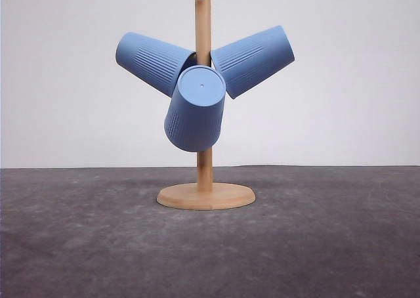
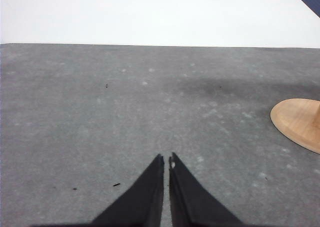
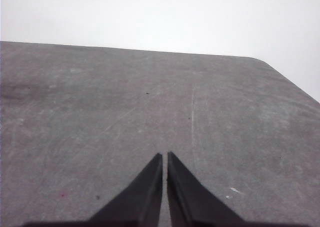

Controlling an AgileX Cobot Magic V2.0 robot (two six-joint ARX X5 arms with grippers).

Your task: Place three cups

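Now three cups (image 1: 195, 107) hung on wooden stand (image 1: 205, 196), both grippers closed elsewhere

Left hand (image 2: 166, 159) and right hand (image 3: 165, 157) both closed, empty.

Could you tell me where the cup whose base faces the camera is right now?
In the front view, that cup hangs on the wooden stand, front and centre, just below the two other cups.

A: looks like a lab or test bench to me? plain white backdrop (image 1: 65, 62), bare grey tabletop (image 1: 79, 245).
B: yeah, staged setup. just a wooden cup stand (image 1: 205, 194), no household clutter.
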